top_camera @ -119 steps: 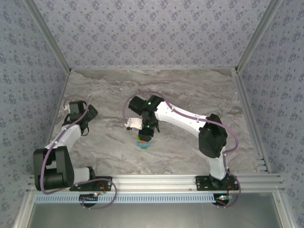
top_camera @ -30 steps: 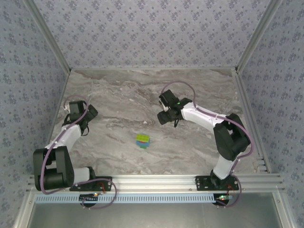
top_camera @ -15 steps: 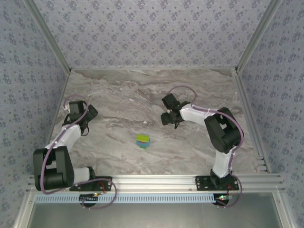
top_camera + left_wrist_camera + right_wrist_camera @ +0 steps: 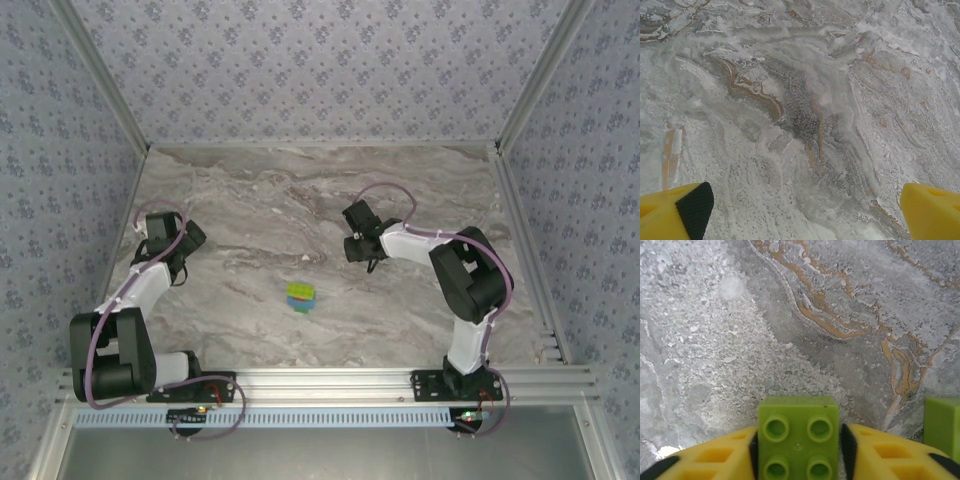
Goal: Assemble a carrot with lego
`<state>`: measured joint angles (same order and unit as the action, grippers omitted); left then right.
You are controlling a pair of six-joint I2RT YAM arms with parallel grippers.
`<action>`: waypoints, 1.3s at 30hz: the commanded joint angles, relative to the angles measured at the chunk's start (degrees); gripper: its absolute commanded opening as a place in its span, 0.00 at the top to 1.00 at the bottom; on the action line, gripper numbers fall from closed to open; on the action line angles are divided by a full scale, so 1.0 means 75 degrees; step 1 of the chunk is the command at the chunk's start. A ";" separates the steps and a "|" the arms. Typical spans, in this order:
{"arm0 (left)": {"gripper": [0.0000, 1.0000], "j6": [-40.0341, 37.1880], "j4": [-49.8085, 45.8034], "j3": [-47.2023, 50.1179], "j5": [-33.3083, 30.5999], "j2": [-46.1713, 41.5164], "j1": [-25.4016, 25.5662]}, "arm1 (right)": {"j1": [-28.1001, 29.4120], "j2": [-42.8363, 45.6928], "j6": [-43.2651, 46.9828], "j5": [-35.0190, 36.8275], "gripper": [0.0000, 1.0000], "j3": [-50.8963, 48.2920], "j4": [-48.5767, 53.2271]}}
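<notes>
1. Right pincer (image 4: 356,247): in its wrist view the right pincer (image 4: 799,452) is closing on a lime-green brick (image 4: 799,437). The yellow fingers (image 4: 715,460) stand on both sides of it. The brick's four-stud face points up at the camera, and its far end sticks out past the fingertips.
2. Below the brick lies bare marble table (image 4: 740,315), grey with brown veins. Whether the brick touches the table cannot be told.
3. A second lime-green piece (image 4: 942,427) sits just beyond the outer side of one finger, cut off by the edge of the wrist view. Its exact type cannot be told.
4. Carrot stack (image 4: 301,295): it stands on the table (image 4: 250,200), nearer the arm bases than the right pincer and off to its left, and apart from it. Lime green shows on top with blue beneath; lower layers are too small to make out. Open table lies between the stack and the pincer.
5. Left pincer (image 4: 183,252): it is well to the left of the stack, near the left wall (image 4: 60,150). In its wrist view the left pincer (image 4: 800,212) is spread wide, with marble between its fingertips (image 4: 927,210).
</notes>
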<state>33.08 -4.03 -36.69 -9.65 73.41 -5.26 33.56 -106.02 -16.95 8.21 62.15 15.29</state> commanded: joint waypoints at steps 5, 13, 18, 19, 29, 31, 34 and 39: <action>0.03 0.0035 0.0182 -0.0143 0.0390 -0.0040 -0.0049 | 0.0082 0.0296 0.0800 -0.0662 0.69 -0.0314 -0.0250; 0.09 0.0721 -0.0267 -0.0463 0.3736 -0.0439 0.0047 | 0.0294 0.1725 0.3184 -0.2583 0.69 0.0240 0.1305; 0.10 0.1570 -0.0556 -0.1050 0.6423 -0.0489 0.0720 | 0.0658 0.2345 0.4425 -0.3776 0.67 0.1207 0.2492; 0.10 0.1774 -0.0532 -0.1102 0.6854 -0.0414 0.0942 | 0.0721 0.2327 0.4568 -0.3811 0.67 0.1442 0.2836; 0.14 0.4121 0.0810 -0.0667 0.8707 -0.0314 0.2505 | 0.1334 0.1697 0.5332 -0.3751 0.68 0.3059 0.3950; 0.15 0.4174 0.0749 -0.0673 0.8824 -0.0417 0.2551 | 0.1390 0.1624 0.5355 -0.3789 0.68 0.3148 0.3959; 0.15 0.4304 0.0680 -0.0675 0.9002 -0.0590 0.2574 | 0.1442 0.1466 0.5435 -0.3848 0.68 0.3341 0.4091; 0.18 0.4804 0.1046 -0.0651 0.9073 -0.0850 0.2936 | 0.1526 0.1287 0.5536 -0.3860 0.68 0.3646 0.4219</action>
<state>65.56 0.51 -41.71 55.77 69.06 15.18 44.58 -95.79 22.96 -19.38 86.54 44.62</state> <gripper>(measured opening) 0.826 0.340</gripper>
